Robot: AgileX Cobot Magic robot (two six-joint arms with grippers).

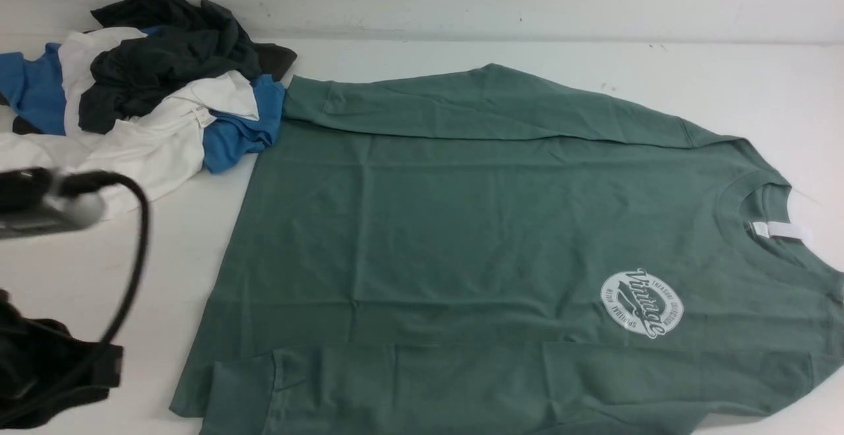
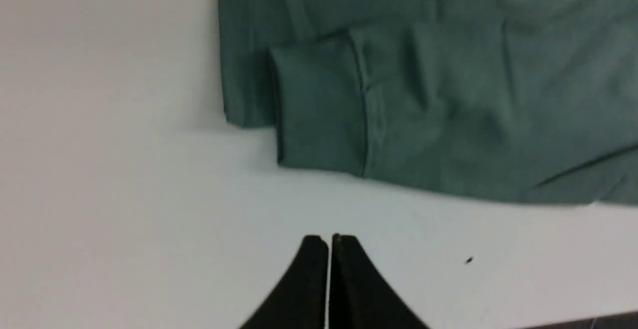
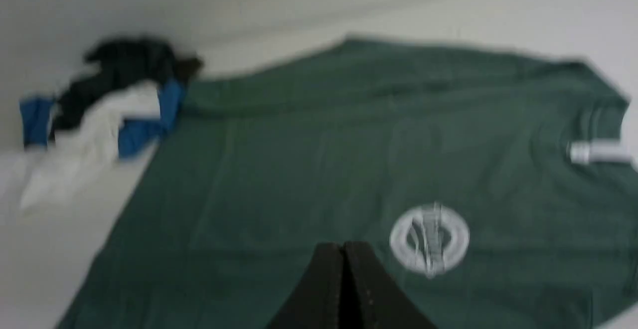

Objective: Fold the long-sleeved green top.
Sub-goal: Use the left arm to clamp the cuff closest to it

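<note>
The green long-sleeved top (image 1: 461,224) lies flat on the white worktop (image 1: 725,79), collar to the right, its round white chest logo (image 1: 641,303) reading "Vintage"; the neck label (image 1: 781,231) is too small to read. The left claw (image 2: 329,242), pressed together, hangs over bare worktop near a cuff (image 2: 319,109). The right claw (image 3: 343,249), also pressed together, is held up out of the front view.

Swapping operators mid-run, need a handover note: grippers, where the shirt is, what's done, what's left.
Left gripper: shut, empty, over bare table near the near sleeve's cuff.
Right gripper: shut, empty, raised, out of the front view.
Top: flat, collar to the right, both sleeves laid along the body; clothes pile beside its far-left corner.
Done: sleeves appear in.
Left: fold the body.
</note>
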